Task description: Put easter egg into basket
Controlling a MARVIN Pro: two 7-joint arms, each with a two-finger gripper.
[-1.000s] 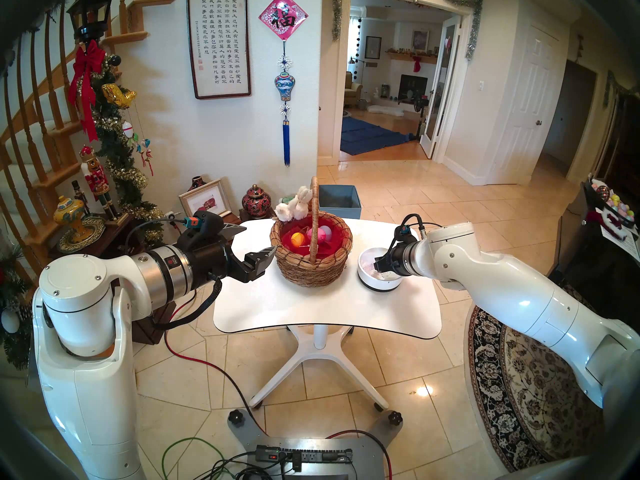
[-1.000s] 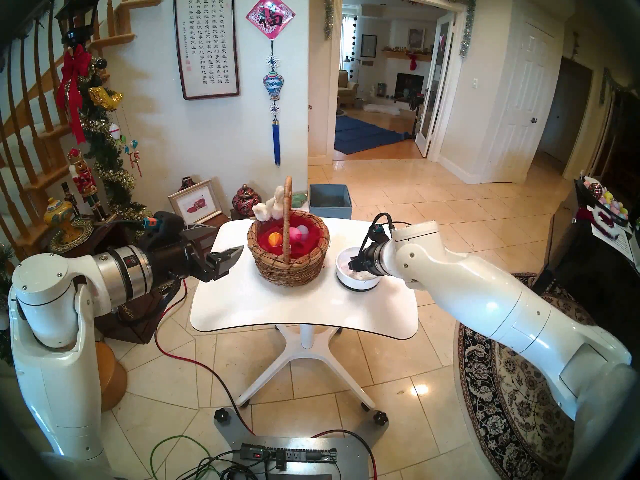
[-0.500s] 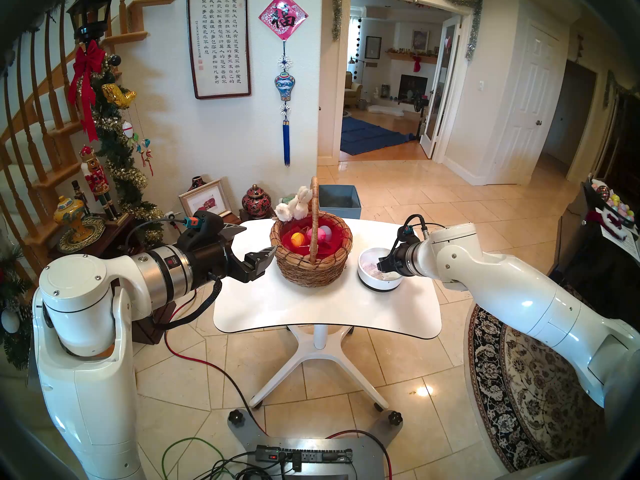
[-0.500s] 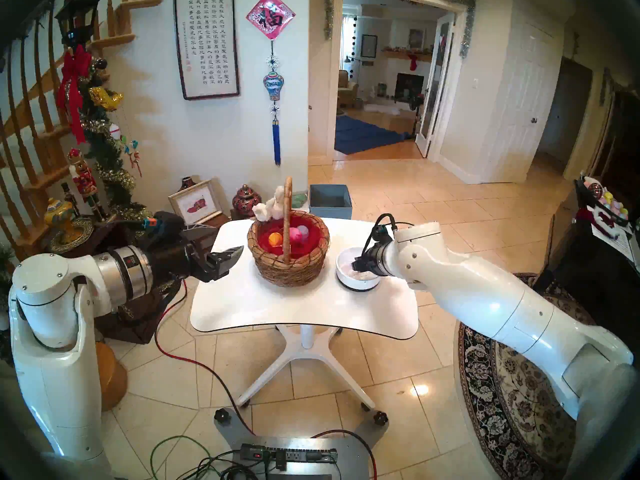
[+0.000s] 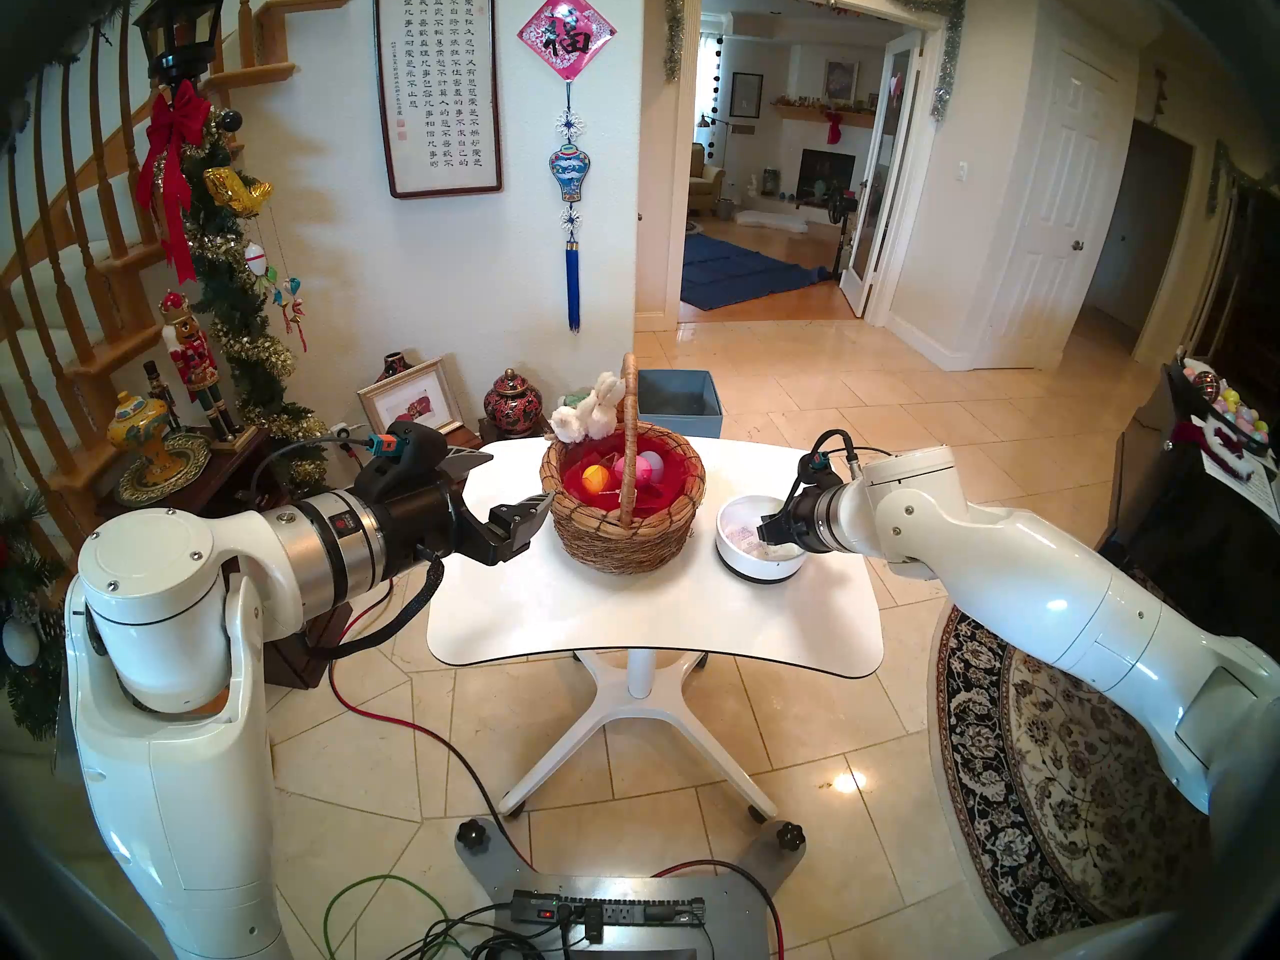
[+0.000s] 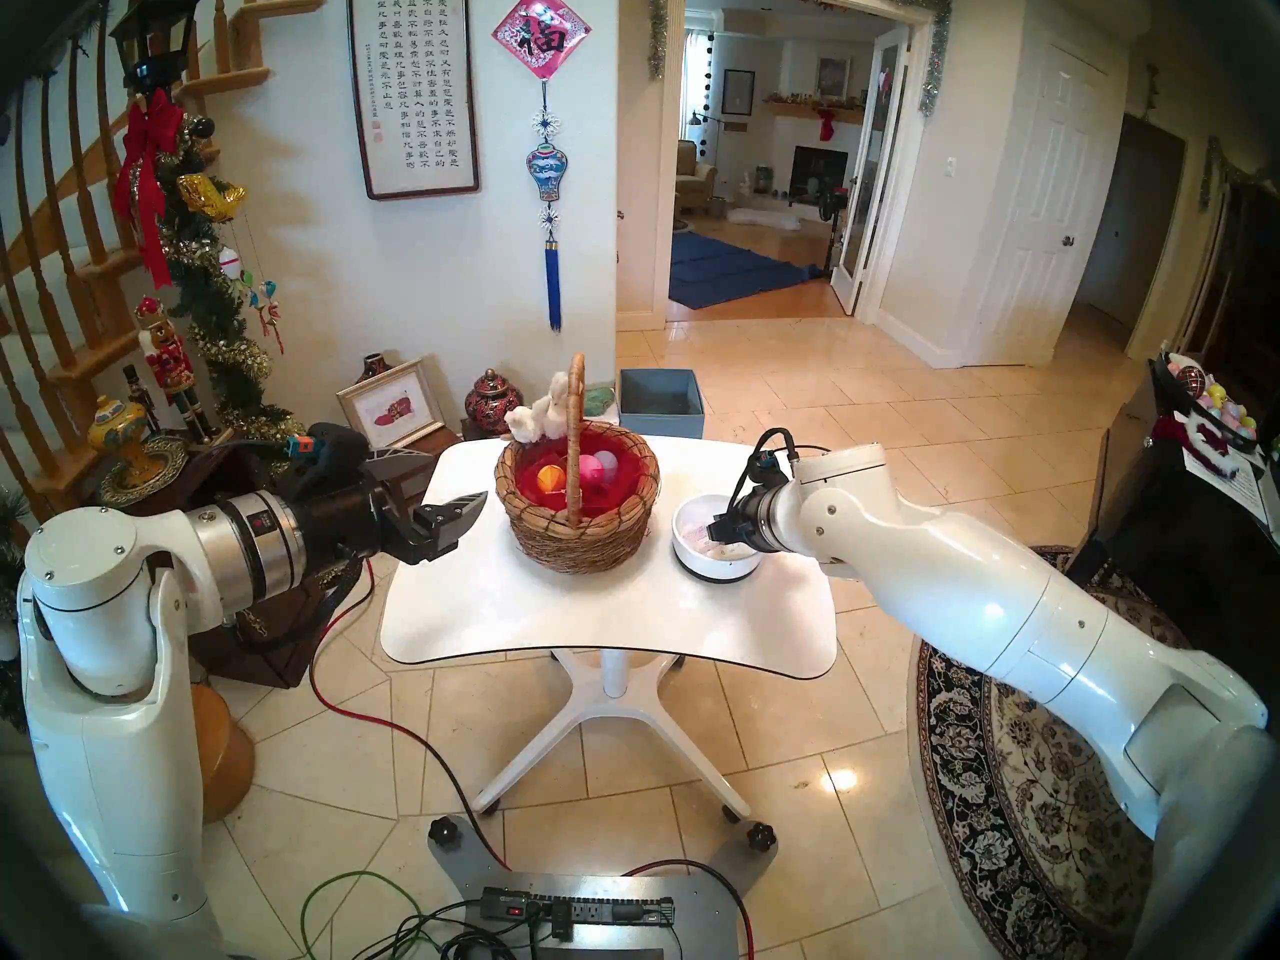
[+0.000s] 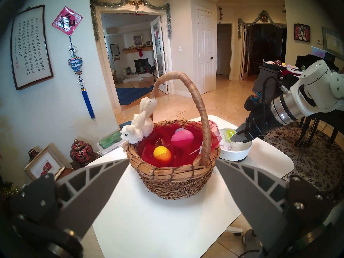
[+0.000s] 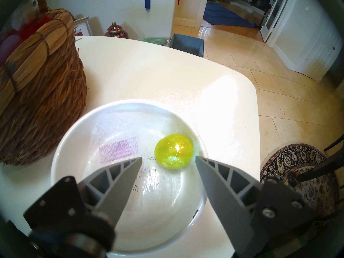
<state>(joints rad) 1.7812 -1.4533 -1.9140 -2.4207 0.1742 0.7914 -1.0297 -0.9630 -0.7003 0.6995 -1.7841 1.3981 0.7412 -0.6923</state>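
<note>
Head view: white table (image 5: pixel 651 619) with rounded corners on a white star-foot pedestal, standing on beige floor tiles (image 5: pixel 866 411). On the table, the wicker basket (image 5: pixel 623 536) sits left of centre, a small white bowl (image 5: pixel 755 564) just beside it on its right, not touching as far as can be told. Basket has a tall arched handle, red lining, and a white plush bunny (image 5: pixel 585 415) on the far rim; an orange egg (image 7: pixel 162 154) and a pink egg (image 7: pixel 182 138) lie inside. Yellow-green glitter easter egg (image 8: pixel 174 151) lies in the bowl, toward its far right side, beside a purple patch.

Right gripper (image 8: pixel 168 159) hangs tilted down over the bowl, jaws parted with the fingertips either side of the near end of the egg; whether they touch it cannot be told, nothing lifted. Left gripper (image 7: pixel 170 161) is level at the table's left edge, aimed at the basket, jaws spread wide, empty.

Room: blue square box (image 5: pixel 679 401) on the floor behind the table. Left wall has a framed calligraphy scroll (image 5: pixel 438 79), a red diamond hanging with blue tassel, and a staircase with garland and nutcrackers. Patterned round rug (image 5: pixel 1039 764) at right. Doorway with tinsel opens onto a room with a blue mat. Power strip and cables on the robot base at bottom.
</note>
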